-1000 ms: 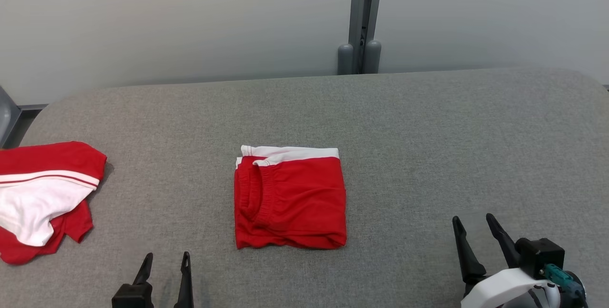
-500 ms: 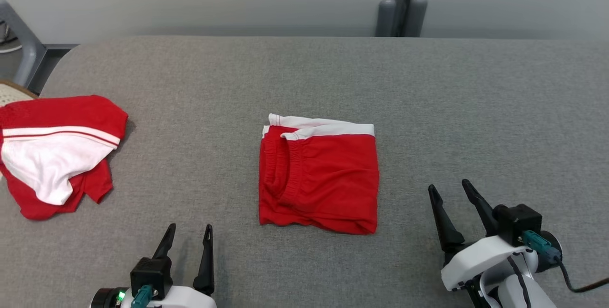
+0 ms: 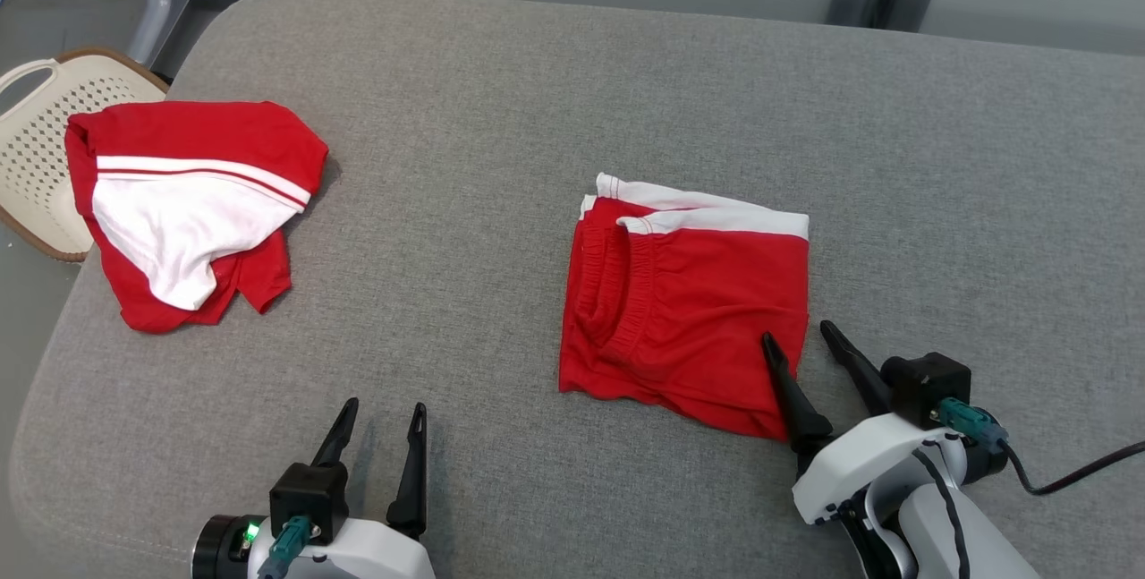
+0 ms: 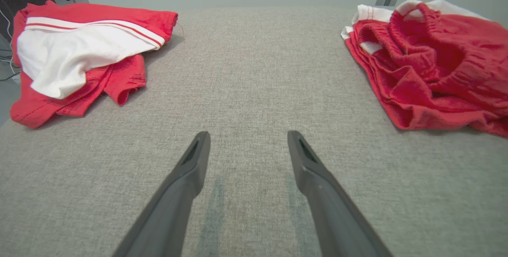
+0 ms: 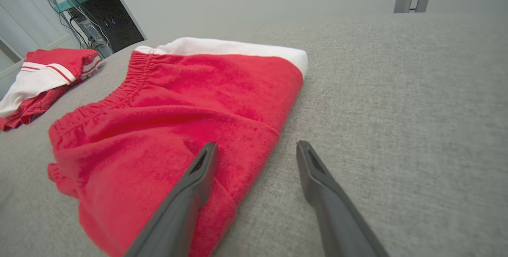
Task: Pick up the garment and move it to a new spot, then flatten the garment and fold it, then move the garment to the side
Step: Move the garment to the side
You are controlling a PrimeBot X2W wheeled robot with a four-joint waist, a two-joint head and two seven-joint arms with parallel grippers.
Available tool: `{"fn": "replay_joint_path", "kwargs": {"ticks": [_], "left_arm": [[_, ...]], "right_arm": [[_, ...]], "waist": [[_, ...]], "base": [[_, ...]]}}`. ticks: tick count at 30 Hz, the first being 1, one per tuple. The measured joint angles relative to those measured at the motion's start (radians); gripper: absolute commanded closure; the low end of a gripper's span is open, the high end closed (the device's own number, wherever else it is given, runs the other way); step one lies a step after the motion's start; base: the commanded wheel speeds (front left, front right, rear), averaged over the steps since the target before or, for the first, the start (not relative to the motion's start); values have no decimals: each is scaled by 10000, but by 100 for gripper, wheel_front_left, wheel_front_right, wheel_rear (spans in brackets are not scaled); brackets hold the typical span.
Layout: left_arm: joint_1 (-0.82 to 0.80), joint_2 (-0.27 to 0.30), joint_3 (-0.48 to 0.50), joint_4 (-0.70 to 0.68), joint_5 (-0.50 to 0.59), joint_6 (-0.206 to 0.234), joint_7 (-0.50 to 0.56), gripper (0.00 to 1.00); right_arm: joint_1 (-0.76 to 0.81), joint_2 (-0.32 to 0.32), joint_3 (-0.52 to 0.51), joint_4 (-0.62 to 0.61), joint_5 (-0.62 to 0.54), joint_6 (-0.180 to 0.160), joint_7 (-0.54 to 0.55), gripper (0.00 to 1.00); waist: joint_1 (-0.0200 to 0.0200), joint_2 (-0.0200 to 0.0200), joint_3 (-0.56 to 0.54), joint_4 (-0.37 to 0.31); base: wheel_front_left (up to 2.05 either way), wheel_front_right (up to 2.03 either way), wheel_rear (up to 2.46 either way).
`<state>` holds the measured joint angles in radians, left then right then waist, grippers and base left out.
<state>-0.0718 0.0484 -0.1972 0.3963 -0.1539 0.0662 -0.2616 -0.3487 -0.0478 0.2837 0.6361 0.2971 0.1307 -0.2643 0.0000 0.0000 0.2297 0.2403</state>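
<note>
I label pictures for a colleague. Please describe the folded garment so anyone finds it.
On the grey table, look near the middle, by the right claw. The folded garment is a neat red square with a white far edge; the other garment, at the table's left, lies crumpled.

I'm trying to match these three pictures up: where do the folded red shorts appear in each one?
Head view: folded red shorts lie right of centre on the grey table.
Left wrist view: upper right, running off the right edge.
Right wrist view: centre-left, large and close.
Shared landmark: the crumpled red-and-white garment, at the left in all three.
</note>
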Motion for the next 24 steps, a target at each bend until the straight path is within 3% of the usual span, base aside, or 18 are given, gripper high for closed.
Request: {"fn": "replay_joint_path", "kwargs": {"ticks": [6, 7, 9, 10, 11, 18, 24], "left_arm": [[2, 4, 6, 15, -19, 12, 0, 0], [2, 4, 8, 15, -17, 12, 0, 0], [0, 2, 10, 10, -17, 12, 0, 0], [-1, 6, 15, 8, -17, 12, 0, 0], [-12, 4, 15, 0, -17, 12, 0, 0], [-132, 2, 48, -75, -17, 42, 0, 0], [-119, 2, 288, -140, 107, -42, 0, 0]], "right_arm": [[-336, -8, 345, 566, 253, -2, -2, 0], [-419, -8, 364, 625, 255, 0, -2, 14], [-569, -6, 403, 777, 267, 0, -2, 53], [-621, -6, 414, 830, 267, 0, -2, 67], [-675, -6, 424, 863, 267, 0, -2, 100], [-787, 36, 169, 867, 190, 2, -2, 100], [-655, 13, -61, 702, 253, 0, 0, 100]], "waist": [[0, 0, 71, 195], [0, 0, 80, 211], [0, 0, 110, 239], [0, 0, 132, 248], [0, 0, 157, 255], [0, 0, 213, 191], [0, 0, 104, -359]], "base": [[0, 0, 0], [0, 0, 0], [0, 0, 0], [0, 0, 0], [0, 0, 0], [0, 0, 0], [0, 0, 0]]}}
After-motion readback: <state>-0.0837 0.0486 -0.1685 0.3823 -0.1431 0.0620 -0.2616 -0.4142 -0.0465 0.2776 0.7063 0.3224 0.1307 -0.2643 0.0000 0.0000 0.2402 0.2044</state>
